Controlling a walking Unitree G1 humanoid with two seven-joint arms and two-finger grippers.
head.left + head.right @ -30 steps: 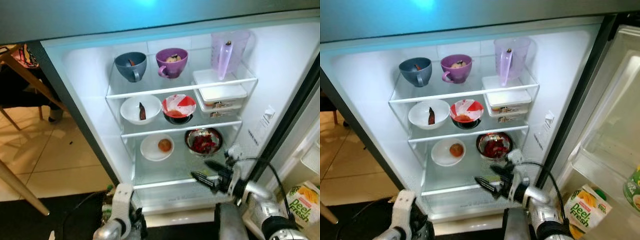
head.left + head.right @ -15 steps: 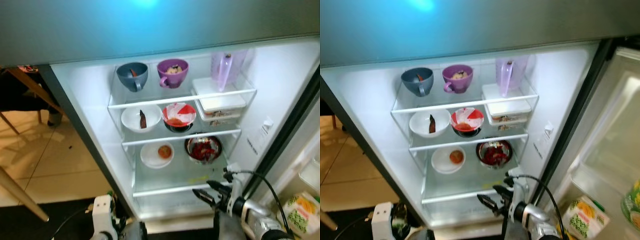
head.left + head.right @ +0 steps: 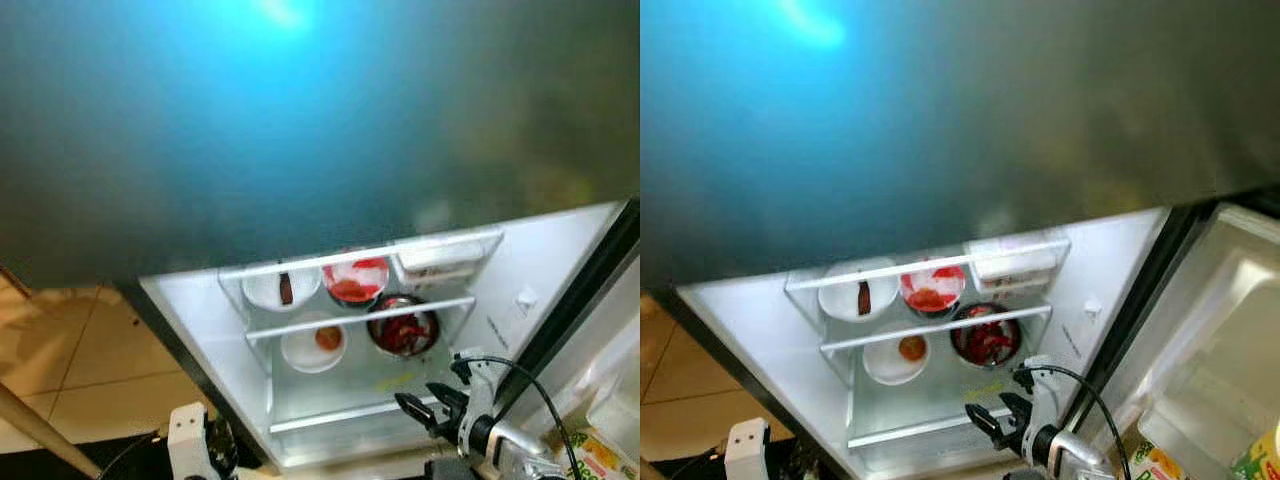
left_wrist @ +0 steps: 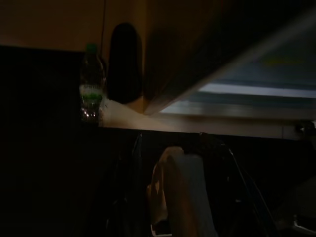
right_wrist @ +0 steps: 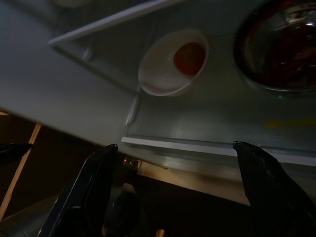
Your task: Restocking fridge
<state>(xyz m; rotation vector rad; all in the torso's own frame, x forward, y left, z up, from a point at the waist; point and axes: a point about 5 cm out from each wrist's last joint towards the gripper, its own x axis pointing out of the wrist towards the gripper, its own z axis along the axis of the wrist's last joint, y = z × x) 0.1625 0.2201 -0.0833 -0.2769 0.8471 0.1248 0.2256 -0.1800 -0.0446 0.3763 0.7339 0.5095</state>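
Note:
The open fridge [image 3: 520, 260] shows its lower shelves. A white bowl with a dark piece [image 3: 280, 288], a red-and-white bowl [image 3: 355, 280] and stacked white containers [image 3: 440, 258] stand on the upper visible shelf. Below them are a white bowl with orange food [image 3: 313, 345] and a metal bowl of red food [image 3: 402, 325]. My right gripper [image 3: 420, 400] hovers open and empty in front of the bottom shelf's edge [image 5: 212, 148]. My left arm [image 3: 190, 445] hangs low at the fridge's left corner. Its wrist view is very dark, with a pale shape [image 4: 182, 192] close to the camera.
The grey freezer door [image 3: 300, 120] covers the top half of the eye views. The open fridge door [image 3: 1230, 330] stands at the right, with a juice carton [image 3: 590, 455] low in it. A water bottle [image 4: 91, 94] stands on the floor. Tiled floor [image 3: 80, 350] lies at the left.
The whole picture has shifted, so the camera moved: the freezer door now hides the top shelf with the mugs and the jug. The right gripper stays open before the bottom shelf.

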